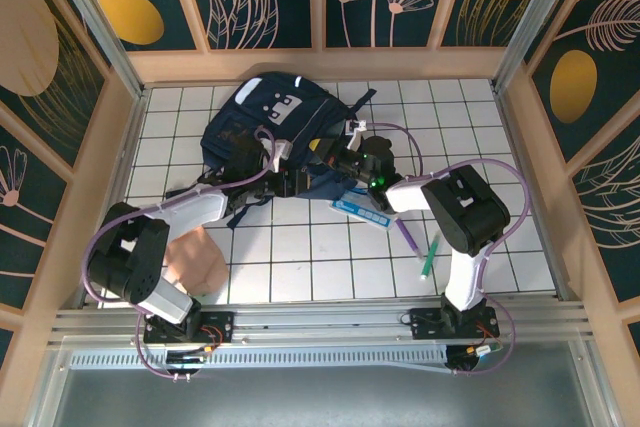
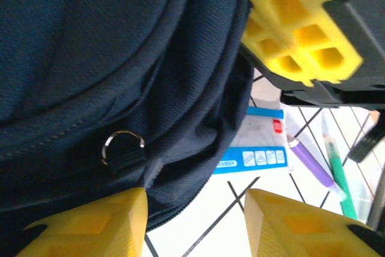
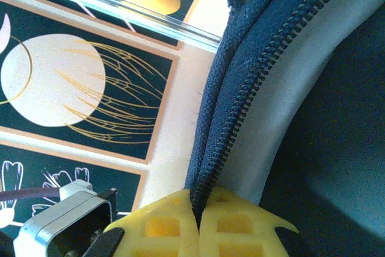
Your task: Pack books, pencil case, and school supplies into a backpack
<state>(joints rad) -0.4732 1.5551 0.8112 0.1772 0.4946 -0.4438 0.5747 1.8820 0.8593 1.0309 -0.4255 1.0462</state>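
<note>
The dark navy backpack (image 1: 255,117) lies at the back of the tiled table. My right gripper (image 3: 197,203) is shut on its zipper edge (image 3: 240,106) and lifts it; its yellow fingers (image 2: 295,22) show above the fabric in the left wrist view. My left gripper (image 2: 195,201) is open just below the backpack (image 2: 90,58), with the bag's hem against its left finger and bare tile in the gap. A purple pen (image 1: 408,234) and a green pen (image 1: 430,255) lie right of centre. The pink pencil case (image 1: 195,262) rests at the near left. The books are out of view.
A flat white-and-blue packet (image 1: 360,209) lies half under the backpack's edge, next to the purple pen (image 2: 313,164) and green pen (image 2: 338,173). A metal ring on a black loop (image 2: 123,145) hangs on the bag. Wooden walls enclose the table.
</note>
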